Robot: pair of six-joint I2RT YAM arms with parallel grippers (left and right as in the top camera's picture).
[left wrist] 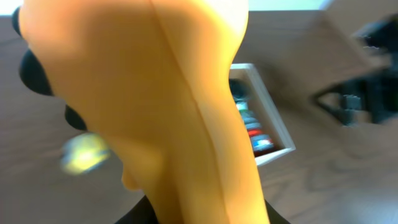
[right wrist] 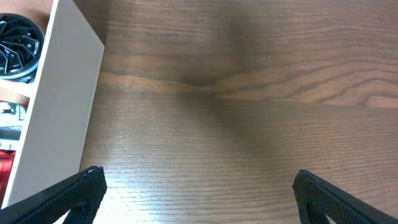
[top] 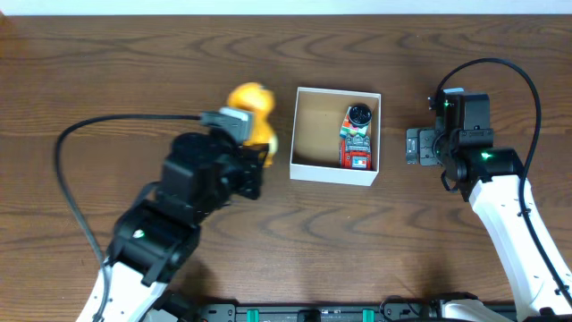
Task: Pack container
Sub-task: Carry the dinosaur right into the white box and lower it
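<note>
Dark wood-grain bench (top: 107,72) fills our overhead view. Near its middle sits the container (top: 315,125), a low white box with a brown inside. A red-and-green toy (top: 356,139) with a black round top lies along its right wall. Just left of the box, our left pincer (top: 257,154) is pressed together on a yellow-orange toy (top: 250,100). The wrist view is blurred, so it is perhaps a rubber figure. Our right pincer (top: 415,146) is spread wide over bare wood just right of the container, not touching it.
</note>
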